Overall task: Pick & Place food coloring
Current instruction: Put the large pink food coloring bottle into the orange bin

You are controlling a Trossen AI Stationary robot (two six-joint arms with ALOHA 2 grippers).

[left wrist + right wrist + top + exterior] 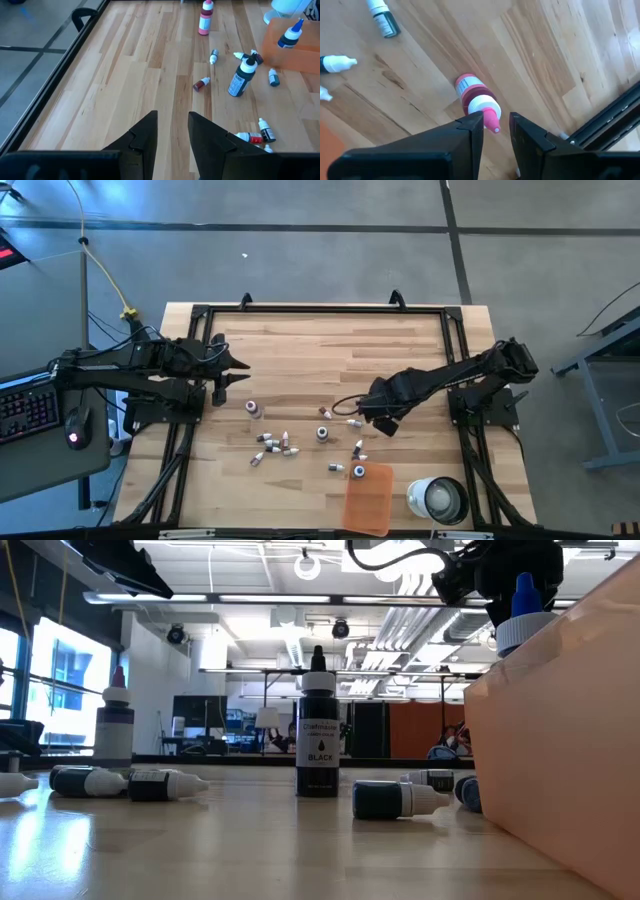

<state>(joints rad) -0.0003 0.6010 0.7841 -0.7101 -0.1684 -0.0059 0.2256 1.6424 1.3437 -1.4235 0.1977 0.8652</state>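
Observation:
Small food coloring bottles [275, 442] lie scattered on the wooden table. A black one [322, 432] [318, 730] stands upright among them. A pink bottle [472, 95] [205, 20] stands upright right of centre. My right gripper [386, 420] [497, 120] points down over it, its fingers a little apart on either side of the cap tip. A blue-capped bottle [291, 36] [520, 605] stands at the orange tray's [370, 505] far corner. My left gripper [240, 372] [173, 120] waits open at the table's left, above the wood. My right gripper comes from above, pointing down, its fingers flanking the pink bottle's pointed cap tip [494, 126]. One finger [472, 125] overlaps the cap's edge, and I cannot tell whether it touches. The gap is wider than the tip. The bottle stands upright with its base on the table.
A white round cup [437, 498] stands right of the tray at the near right. A bottle with a purple label [253, 408] [115, 725] stands upright near my left gripper. A black frame rail [330, 310] runs round the table. The far half of the wood is bare.

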